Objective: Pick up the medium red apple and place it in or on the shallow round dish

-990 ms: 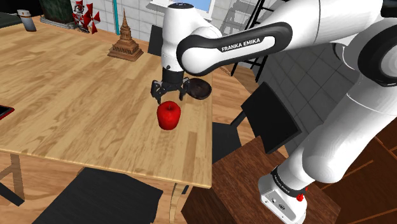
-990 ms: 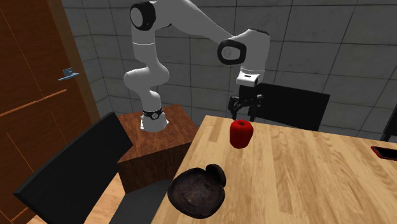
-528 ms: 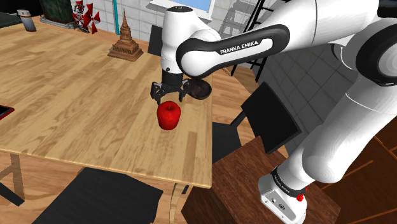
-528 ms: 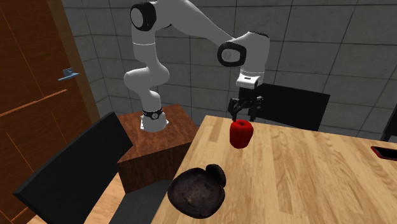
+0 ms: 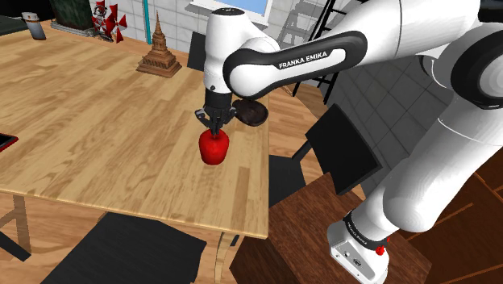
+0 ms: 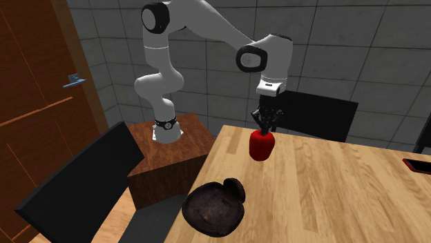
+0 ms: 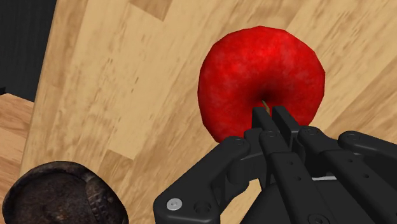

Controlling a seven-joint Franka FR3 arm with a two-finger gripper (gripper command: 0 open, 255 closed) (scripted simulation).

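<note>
hand [image 5: 216, 123]: fingers together at red apple [image 5: 214, 149] top | apple: on wooden table [image 5: 97, 121] | dark dish [image 5: 254, 114]: just behind

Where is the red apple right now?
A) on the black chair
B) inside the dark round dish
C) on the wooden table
C: the red apple sits on the wooden table, with the gripper at its top, and the dark dish lies apart from it near the table's edge.

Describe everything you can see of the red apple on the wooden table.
The round red apple stands upright on the light wooden table near its edge, whole, with a dimple on top. The black gripper, fingers shut together, sits right at that dimple; the dark round dish lies apart from it.
</note>
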